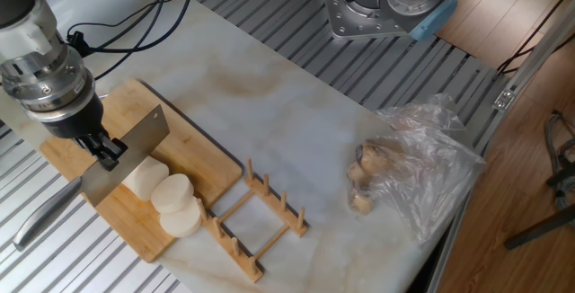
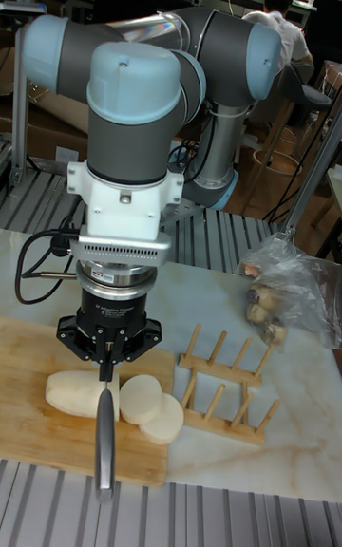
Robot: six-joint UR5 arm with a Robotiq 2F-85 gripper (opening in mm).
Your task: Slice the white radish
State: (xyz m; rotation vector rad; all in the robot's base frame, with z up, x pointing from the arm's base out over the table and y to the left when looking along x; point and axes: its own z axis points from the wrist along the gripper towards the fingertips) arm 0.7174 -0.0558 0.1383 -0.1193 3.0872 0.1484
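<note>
- Pincer (image 1: 106,148) gripped the knife (image 1: 121,155), blade over the white radish (image 1: 144,176) lying on the cutting board (image 1: 202,163).
- A clean slice likely needed a vertical blade, pressed straight down beside the two slices (image 1: 177,205).

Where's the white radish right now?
In the fixed view the white radish lies on the wooden cutting board at lower left, under the knife held by the gripper, left of the wooden rack.
</note>
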